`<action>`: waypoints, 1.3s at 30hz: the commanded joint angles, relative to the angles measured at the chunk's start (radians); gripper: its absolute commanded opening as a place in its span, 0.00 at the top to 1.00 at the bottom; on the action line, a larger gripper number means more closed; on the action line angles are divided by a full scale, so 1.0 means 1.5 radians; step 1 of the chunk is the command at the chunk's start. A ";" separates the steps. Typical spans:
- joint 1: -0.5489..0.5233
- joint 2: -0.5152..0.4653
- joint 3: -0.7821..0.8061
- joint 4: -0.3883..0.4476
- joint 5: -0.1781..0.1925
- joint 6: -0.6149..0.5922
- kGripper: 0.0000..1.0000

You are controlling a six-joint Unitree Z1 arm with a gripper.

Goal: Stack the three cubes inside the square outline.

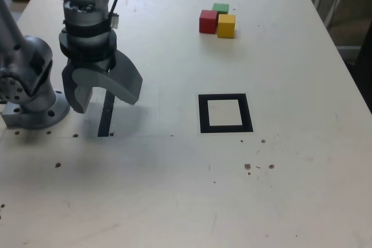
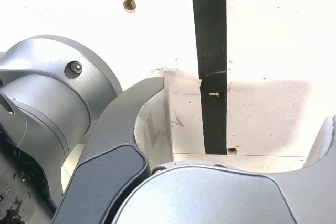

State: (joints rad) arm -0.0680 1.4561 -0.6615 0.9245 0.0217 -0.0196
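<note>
Currently the fingers (image 1: 124, 78) are wide apart, nothing clamped between them, hanging above the tabletop (image 1: 168, 201) with the tips pointing down. Red cube (image 1: 207, 21), yellow cube (image 1: 226, 26) and green cube (image 1: 221, 8) are all well apart from the fingers, off toward the exterior view's right and farther up that view. They sit in a tight cluster: red on the exterior view's left, yellow beside it on the right, green behind the two and partly hidden by them. Can't tell if the cubes touch. None stacked.

Square outline (image 1: 204, 114) is flat on the tabletop, to the exterior view's right of the fingers and a bit lower in that view, thick black border, pale inside. No cube in it.

Black strip (image 1: 106, 117) lies on the tabletop below the fingers, its upper part hidden by them in the exterior view; the wrist view shows it between the two fingers, with a few small holes (image 2: 129, 5) near it. Arm base (image 1: 40, 111) is just beside the fingers, on the exterior view's left.
</note>
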 commanded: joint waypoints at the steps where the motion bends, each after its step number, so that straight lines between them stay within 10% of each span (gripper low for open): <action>1: -0.001 0.000 0.000 -0.001 0.000 -0.001 0.01; 27: 0.073 -0.081 -0.042 0.022 -0.012 0.108 0.03; 39: 0.139 -0.026 -0.192 0.116 0.063 0.235 0.03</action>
State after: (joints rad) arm 0.1301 1.4026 -0.9278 1.0909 0.1076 0.3157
